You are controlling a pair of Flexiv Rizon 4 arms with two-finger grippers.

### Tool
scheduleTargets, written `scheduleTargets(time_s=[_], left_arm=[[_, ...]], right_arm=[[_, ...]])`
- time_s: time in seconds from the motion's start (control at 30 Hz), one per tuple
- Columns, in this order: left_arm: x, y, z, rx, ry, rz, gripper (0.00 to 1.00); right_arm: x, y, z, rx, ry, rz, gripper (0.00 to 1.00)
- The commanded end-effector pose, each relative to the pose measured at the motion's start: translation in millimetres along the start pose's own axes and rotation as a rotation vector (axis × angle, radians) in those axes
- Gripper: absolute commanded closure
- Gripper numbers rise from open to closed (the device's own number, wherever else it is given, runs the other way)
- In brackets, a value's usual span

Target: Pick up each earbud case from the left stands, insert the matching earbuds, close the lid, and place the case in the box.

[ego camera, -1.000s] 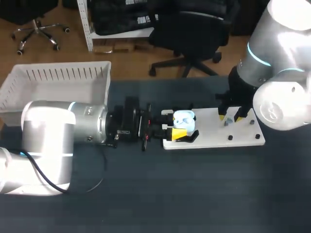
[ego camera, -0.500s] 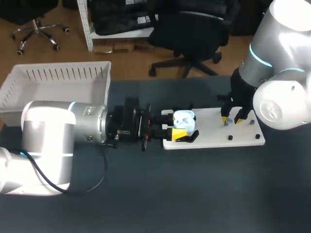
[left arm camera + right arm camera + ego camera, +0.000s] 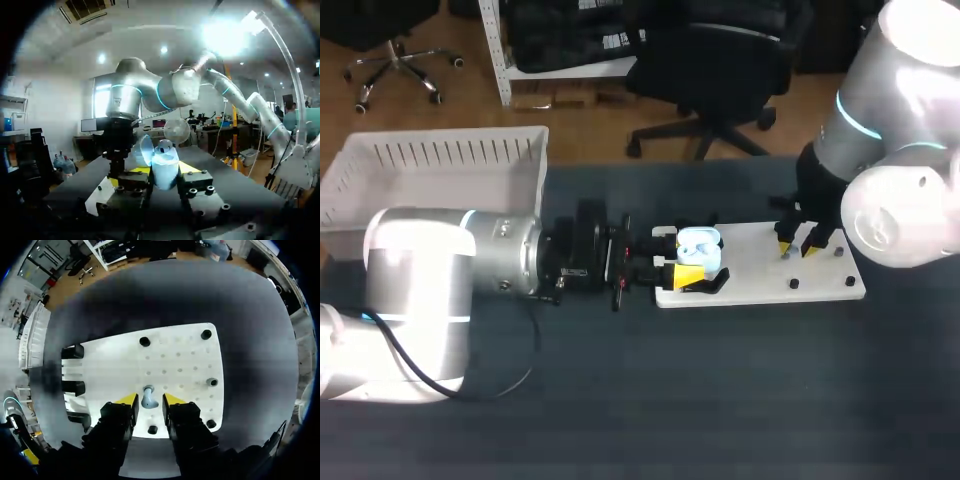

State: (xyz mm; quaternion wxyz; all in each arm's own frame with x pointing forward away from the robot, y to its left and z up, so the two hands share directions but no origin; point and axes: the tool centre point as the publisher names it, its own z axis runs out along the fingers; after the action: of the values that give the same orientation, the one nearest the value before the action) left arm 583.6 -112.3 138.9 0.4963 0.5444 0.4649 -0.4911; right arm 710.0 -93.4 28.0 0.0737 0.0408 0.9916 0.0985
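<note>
The earbud case [image 3: 698, 247], pale blue with its lid standing open, sits over the left end of the white board [image 3: 760, 278], clamped from two sides by the left fingers [image 3: 686, 276]. In the left wrist view the earbud case [image 3: 165, 167] stands upright between those fingers [image 3: 192, 180], its lid [image 3: 145, 150] tipped back.

Toward the board's right end, a single grey earbud [image 3: 148, 398] rests on the board [image 3: 175, 355]. The right fingers [image 3: 126, 400] stand apart, one on each side of it. A thin strip of white shows between each yellow tip and the earbud, so they straddle it without gripping. From above, the same fingers [image 3: 783, 240] point down at that spot on the board.

Black stands [image 3: 73, 388] line the board's left edge, and small black pegs [image 3: 206, 334] dot its surface.

The left arm [image 3: 450, 290] lies across the dark counter [image 3: 720, 400] left of the board; the right arm [image 3: 890, 150] comes in from the board's right. A white slatted box [image 3: 430, 185] sits well to the board's left, behind the left arm.
</note>
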Motion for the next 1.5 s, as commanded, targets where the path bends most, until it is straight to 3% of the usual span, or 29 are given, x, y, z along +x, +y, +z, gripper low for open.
scheduleTargets(time_s=[0.03, 0.37, 0.47, 0.5, 0.7, 0.93, 1.2, 1.5], left_arm=[[0.6, -2.3, 0.8, -0.011, -0.002, 0.005, 1.00], [0.6, -2.3, 0.8, -0.011, -0.002, 0.005, 1.00], [0.6, -2.3, 0.8, -0.011, -0.002, 0.005, 1.00], [0.6, -2.3, 0.8, -0.011, -0.002, 0.005, 1.00], [0.6, -2.3, 0.8, -0.011, -0.002, 0.005, 1.00], [0.6, -2.3, 0.8, -0.011, -0.002, 0.005, 1.00], [0.6, -2.3, 0.8, -0.011, -0.002, 0.005, 1.00], [0.6, -2.3, 0.8, -0.011, -0.002, 0.005, 1.00]], right_arm=[[-0.7, -0.2, 1.2, -0.001, 0.005, 0.003, 0.71], [-0.7, 1.6, 1.5, -0.009, 0.012, 0.002, 0.79], [-1.1, 2.2, 1.4, -0.009, 0.012, 0.003, 0.98], [-1.2, 2.3, 1.3, -0.009, 0.013, 0.003, 1.00], [-0.5, 4.7, -4.1, -0.005, 0.017, 0.000, 1.00], [1.1, 6.1, -29.7, 0.011, 0.004, -0.014, 1.00], [19.0, 5.0, -86.5, 0.048, -0.031, -0.049, 1.00], [71.2, 28.6, -191.2, 0.045, -0.072, -0.128, 1.00]])
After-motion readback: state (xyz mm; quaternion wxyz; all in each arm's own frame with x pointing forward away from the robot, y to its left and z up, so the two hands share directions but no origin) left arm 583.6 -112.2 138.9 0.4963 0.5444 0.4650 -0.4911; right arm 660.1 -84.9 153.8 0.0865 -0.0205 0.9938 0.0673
